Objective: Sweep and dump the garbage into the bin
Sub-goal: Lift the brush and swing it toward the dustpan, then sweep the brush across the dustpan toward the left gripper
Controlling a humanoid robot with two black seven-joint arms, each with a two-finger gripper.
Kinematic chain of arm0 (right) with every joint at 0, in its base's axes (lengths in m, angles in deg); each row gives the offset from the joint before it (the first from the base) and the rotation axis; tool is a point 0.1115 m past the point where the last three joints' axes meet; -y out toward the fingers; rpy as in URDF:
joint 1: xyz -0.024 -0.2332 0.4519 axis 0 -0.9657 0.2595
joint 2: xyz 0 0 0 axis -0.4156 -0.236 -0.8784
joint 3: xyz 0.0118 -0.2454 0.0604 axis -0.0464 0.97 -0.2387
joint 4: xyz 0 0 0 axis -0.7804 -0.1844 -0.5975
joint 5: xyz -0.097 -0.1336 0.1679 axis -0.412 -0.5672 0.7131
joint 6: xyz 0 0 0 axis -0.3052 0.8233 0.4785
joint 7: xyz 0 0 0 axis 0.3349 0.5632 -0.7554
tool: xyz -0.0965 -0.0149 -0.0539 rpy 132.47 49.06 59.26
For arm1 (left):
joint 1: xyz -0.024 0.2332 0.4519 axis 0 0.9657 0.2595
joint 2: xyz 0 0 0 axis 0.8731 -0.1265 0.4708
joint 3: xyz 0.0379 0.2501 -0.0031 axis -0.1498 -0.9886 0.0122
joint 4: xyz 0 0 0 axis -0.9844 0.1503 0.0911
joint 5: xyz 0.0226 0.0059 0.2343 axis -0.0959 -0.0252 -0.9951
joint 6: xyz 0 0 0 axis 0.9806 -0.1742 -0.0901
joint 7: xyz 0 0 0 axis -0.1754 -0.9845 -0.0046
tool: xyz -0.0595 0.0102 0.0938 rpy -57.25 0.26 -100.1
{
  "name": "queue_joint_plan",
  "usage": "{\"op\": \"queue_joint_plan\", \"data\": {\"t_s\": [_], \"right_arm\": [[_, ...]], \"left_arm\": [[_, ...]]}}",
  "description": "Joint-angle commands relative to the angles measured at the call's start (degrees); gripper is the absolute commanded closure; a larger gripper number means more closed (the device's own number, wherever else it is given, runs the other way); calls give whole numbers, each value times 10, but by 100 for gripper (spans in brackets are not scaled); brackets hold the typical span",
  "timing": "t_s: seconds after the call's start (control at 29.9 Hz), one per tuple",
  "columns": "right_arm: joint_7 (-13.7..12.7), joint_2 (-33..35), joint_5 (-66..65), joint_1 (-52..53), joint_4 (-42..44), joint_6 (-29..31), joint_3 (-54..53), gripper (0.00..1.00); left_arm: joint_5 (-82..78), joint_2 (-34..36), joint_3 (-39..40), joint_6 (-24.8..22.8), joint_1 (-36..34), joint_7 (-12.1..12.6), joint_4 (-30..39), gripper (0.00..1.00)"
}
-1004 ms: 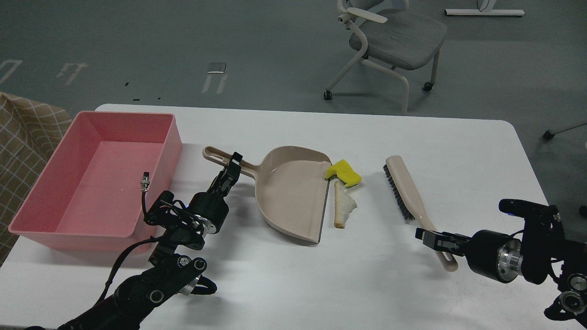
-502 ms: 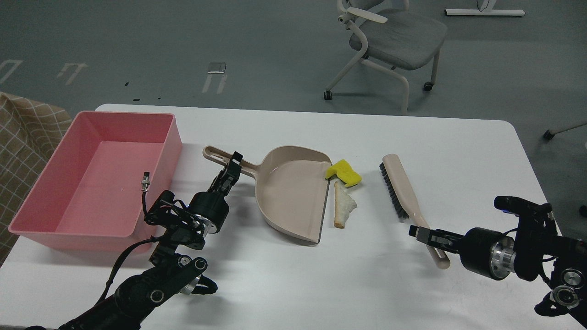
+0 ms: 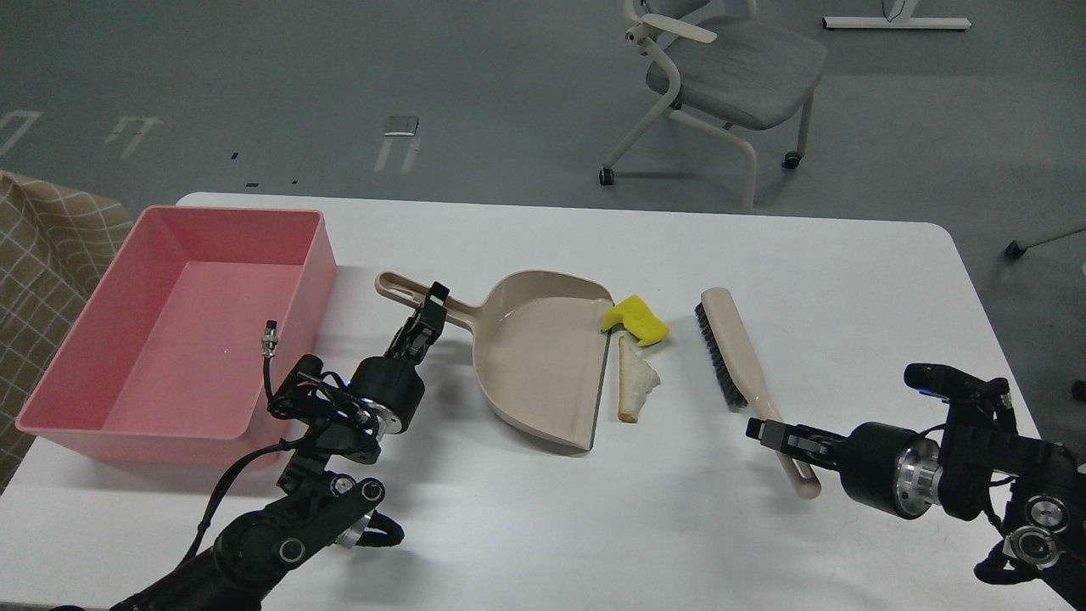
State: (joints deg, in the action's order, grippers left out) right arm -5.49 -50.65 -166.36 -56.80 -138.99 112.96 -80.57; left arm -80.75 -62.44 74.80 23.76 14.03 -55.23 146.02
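The garbage lies on the white bench (image 3: pixel 848 280) between the two tools: a yellow sponge-like chunk (image 3: pixel 635 320) and, just nearer the robot, a torn white bread slice (image 3: pixel 634 380) with a brown crust. Both sit right at the open lip of the beige dustpan (image 3: pixel 543 356), to the right of the left tool and to the left of the right tool.

In the head view, the left tool (image 3: pixel 427 318) is closed on the dustpan's long handle, gripping it partway along, with the pan's scoop stretching away to its right. The pink bin (image 3: pixel 76 399) stands to the left of that tool, just beside the left arm, its rim close to the bench's left edge; its inside shows only bare pink floor.

The right tool (image 3: pixel 776 433) is closed on the handle end of the beige brush (image 3: pixel 731 348), near the hanging loop. The brush reaches away from that tool toward the far left, lying on its side with dark bristles facing the garbage. A gap of bare bench separates the bristles from the bread slice and the sponge chunk.

Beyond the bench, on the grey floor, stands a grey chair (image 3: pixel 730 68) on castors.
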Motion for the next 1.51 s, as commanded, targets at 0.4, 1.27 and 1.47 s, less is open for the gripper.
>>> {"op": "queue_joint_plan", "data": {"t_s": [0.4,1.27,1.47], "right_arm": [[-4,-47,6,52,22,0,60,86],[-11,-177,8,113,84,0,73,86],[-11,-198,8,122,93,0,71,86]], "left_arm": [[0,1,0,3,4,0,0,73],[0,1,0,3,2,0,1,73],[0,2,0,3,1,0,1,73]]}}
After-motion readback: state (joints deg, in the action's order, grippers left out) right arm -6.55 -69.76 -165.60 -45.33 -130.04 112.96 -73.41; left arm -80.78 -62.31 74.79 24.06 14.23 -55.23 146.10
